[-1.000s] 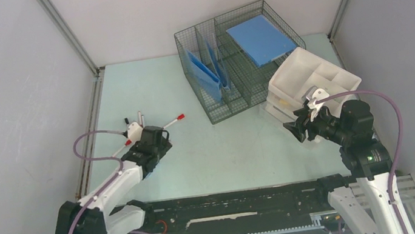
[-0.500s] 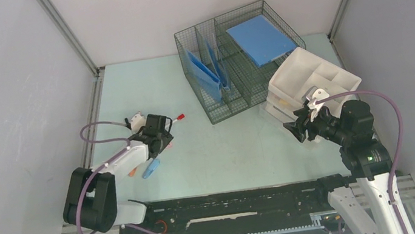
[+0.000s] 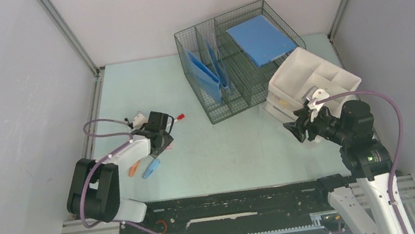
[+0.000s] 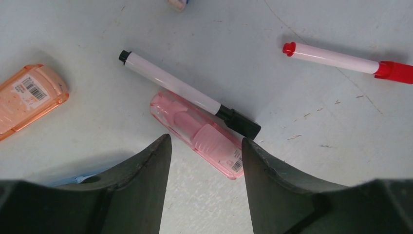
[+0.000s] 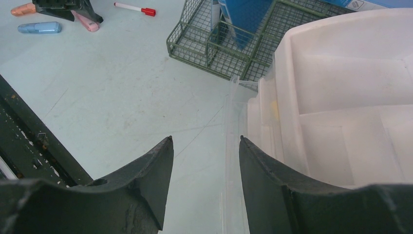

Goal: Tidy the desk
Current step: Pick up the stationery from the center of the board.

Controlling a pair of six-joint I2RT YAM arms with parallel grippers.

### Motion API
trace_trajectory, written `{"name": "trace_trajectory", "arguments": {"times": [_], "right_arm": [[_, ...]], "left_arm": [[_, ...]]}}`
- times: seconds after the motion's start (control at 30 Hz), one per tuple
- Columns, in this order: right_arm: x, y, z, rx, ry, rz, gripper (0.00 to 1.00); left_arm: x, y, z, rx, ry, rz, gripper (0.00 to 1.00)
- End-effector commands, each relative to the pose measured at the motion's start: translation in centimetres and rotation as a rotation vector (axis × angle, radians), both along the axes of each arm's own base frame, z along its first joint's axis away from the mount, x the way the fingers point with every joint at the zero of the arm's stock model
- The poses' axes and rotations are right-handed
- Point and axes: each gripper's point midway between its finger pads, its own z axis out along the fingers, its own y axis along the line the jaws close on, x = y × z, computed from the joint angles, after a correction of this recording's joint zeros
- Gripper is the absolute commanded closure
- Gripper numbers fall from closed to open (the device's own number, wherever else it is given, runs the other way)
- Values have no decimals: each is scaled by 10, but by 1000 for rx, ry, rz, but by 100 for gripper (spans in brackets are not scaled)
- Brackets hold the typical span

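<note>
The desk (image 3: pixel 224 163) fills the floor of the top view, pale green, and most of it is bare. The loose things lie together toward 9 o'clock: a pink highlighter (image 4: pixel 204 134), a black-capped marker (image 4: pixel 180 90) that touches it, a red-capped marker (image 4: pixel 341 61) toward 2 o'clock of them, an orange highlighter (image 4: pixel 29 97) and a blue one (image 3: pixel 151 169).

We judge that the step in hand is picking up the first of these. The left gripper (image 4: pixel 205 146) hangs low over the pink highlighter, its jaws apart on either side and holding nothing. The next move calls for closing on the pink body alone, without catching the marker that leans on it.

At 12 o'clock stands a wire basket (image 3: pixel 203 102) with blue folders (image 3: pixel 205 71) upright in its narrow slots and a blue pad (image 3: pixel 260 39) lying flat across its top. At 3 o'clock is a white divided tray (image 3: pixel 285 75); its compartments look empty, though not all of them show.

The right gripper (image 5: pixel 204 141) waits just beside the tray's near corner, jaws apart. Whether it touches the tray's clear edge we cannot tell.
</note>
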Motion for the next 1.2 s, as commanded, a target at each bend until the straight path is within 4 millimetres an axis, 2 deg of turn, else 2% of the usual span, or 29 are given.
{"name": "trace_trajectory", "arguments": {"times": [0.0,0.2,0.37,0.67,0.9,1.17], "right_arm": [[-1,-1,6,-7,-31,4,40],[-1,-1,6,-6,-30,4,40],[-1,-1,7,-6,-32,5,40],[-1,-1,7,-6,-33,4,40],[-2,-1,7,-6,-33,4,40],[-2,-1,7,-8,-38,3,40]], "left_arm": [[2,2,4,10,11,7,39],[-10,4,-2,6,32,-6,41],[-21,4,-5,-15,32,-17,50],[-34,0,-4,-60,2,-50,51],[-33,2,-6,-38,14,-60,48],[-27,2,-7,-5,73,-82,50]]}}
